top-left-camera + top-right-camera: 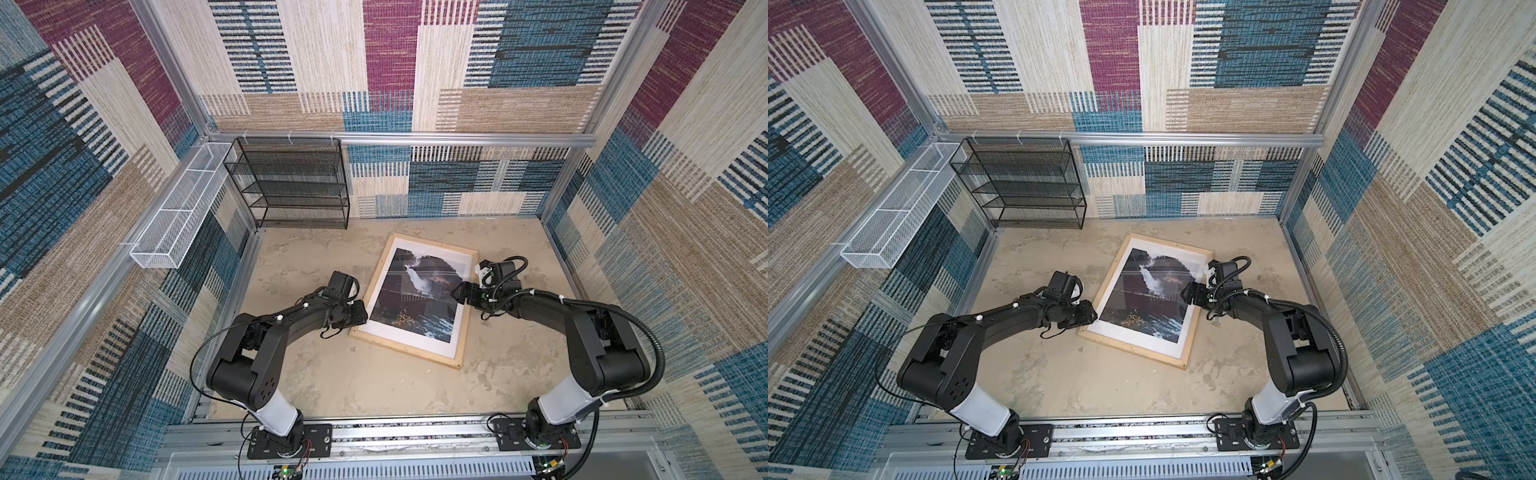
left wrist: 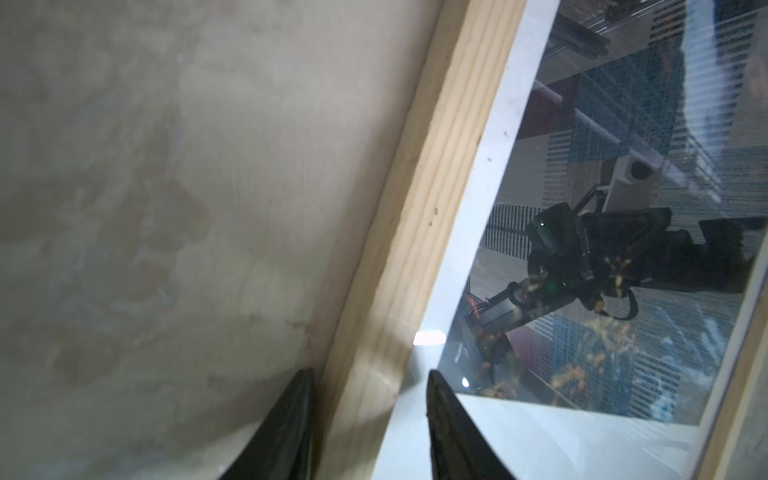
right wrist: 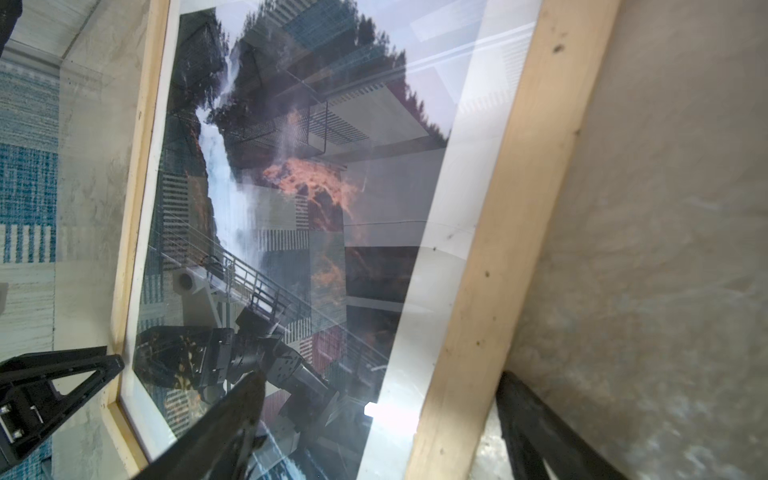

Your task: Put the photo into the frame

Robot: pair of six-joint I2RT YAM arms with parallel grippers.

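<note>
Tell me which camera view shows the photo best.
Both top views: nearly the whole photo shows, face up inside the frame. The right wrist view shows most of it close up, but under heavy reflections. The left wrist view catches only part of it, also under reflections.

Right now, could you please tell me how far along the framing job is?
Done, apparently: the photo lies inside the frame, behind its pane. In hand: the left hand and the open right hand each straddle a side bar. Left: perhaps only withdrawing; the frame's back is hidden.
</note>
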